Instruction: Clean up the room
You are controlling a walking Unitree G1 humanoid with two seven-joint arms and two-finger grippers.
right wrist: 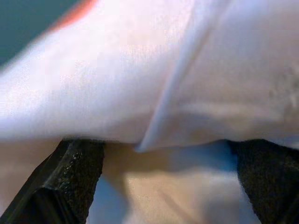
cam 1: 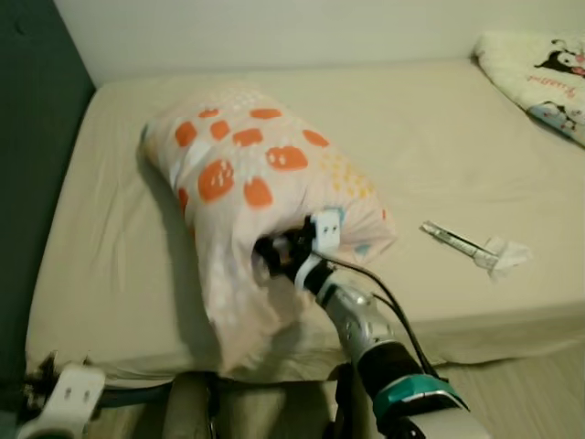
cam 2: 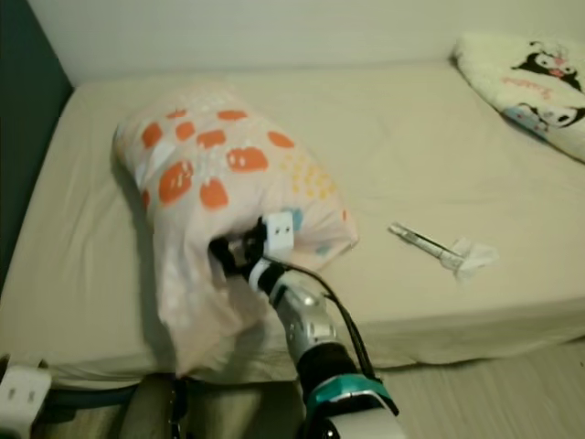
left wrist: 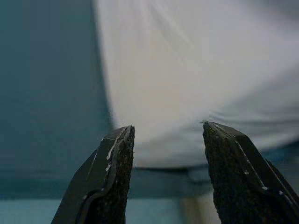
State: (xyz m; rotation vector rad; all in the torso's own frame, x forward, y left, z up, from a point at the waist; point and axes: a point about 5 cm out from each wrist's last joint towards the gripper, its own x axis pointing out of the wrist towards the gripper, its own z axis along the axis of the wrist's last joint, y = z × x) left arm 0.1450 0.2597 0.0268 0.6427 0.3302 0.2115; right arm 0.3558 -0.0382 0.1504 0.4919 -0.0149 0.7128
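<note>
Jaws of right gripper [cam 1: 267, 258] spread wide against near end of pillow [cam 1: 247, 174] lying on bed [cam 1: 439, 137], jaws of left gripper [left wrist: 166, 154] parted and empty by bed edge; step judged pillow pickup, next clamp fabric before lifting.

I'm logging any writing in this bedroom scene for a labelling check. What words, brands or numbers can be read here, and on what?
Pink cursive writing under the black cartoon figure on the white pillow at the far right corner of the bed: too blurred to read.
Orange-patterned pillow by the right tool: shapes, no text.
Thin packaged item on the sheet: no legible print.
</note>
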